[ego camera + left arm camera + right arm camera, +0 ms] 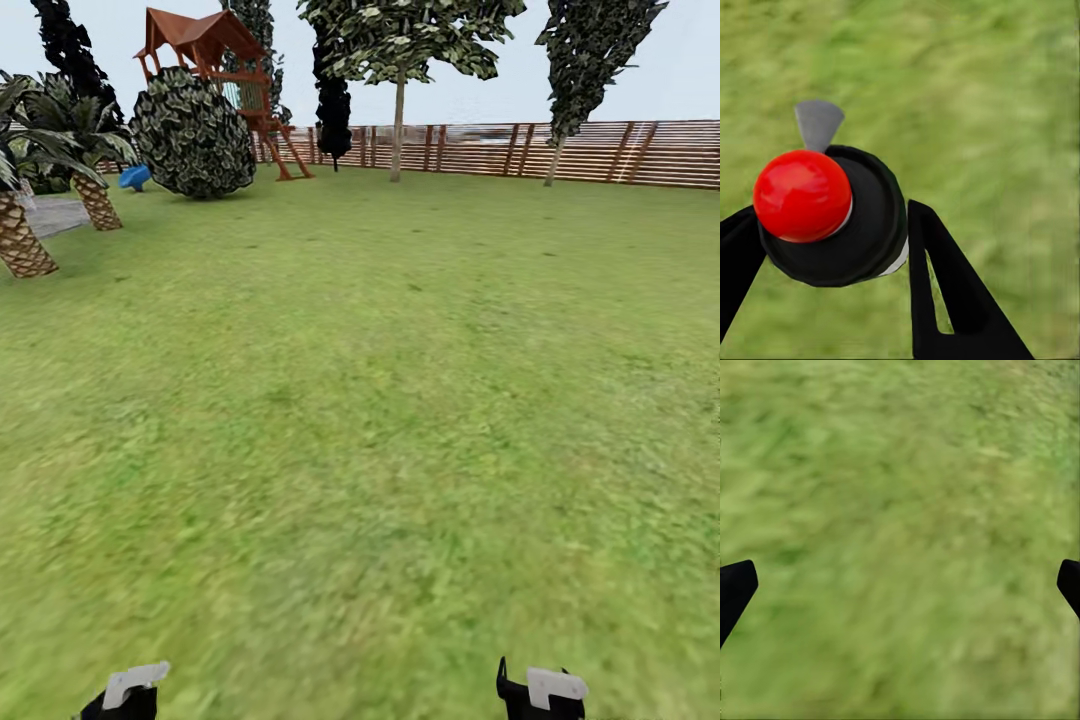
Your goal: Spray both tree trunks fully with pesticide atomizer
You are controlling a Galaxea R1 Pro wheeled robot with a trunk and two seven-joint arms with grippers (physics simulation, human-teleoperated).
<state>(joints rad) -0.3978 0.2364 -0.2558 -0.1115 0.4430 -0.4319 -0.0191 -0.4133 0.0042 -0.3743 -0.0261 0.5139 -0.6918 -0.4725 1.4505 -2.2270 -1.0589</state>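
Note:
In the left wrist view the pesticide atomizer [862, 225] shows as a round black body with a red ball cap [801, 195] and a grey nozzle [818, 124]. My left gripper [832, 240] is shut on it, with one black finger [941, 300] on each side. My right gripper [900, 592] is open over bare grass, nothing between its fingers. Both gripper ends peek in at the head view's lower edge, the left [125, 693] and the right [541, 692]. Far off by the fence stands a tree [398, 120] with a bare straight trunk and a leafy top. No white spray is visible.
Green lawn [380, 400] stretches ahead to a brown slat fence [600, 150]. At the far left are two short palms [95, 195], a round shrub [192, 135], a wooden play tower [215, 55] and a grey paved patch [55, 215]. Dark columnar trees [590, 60] line the back.

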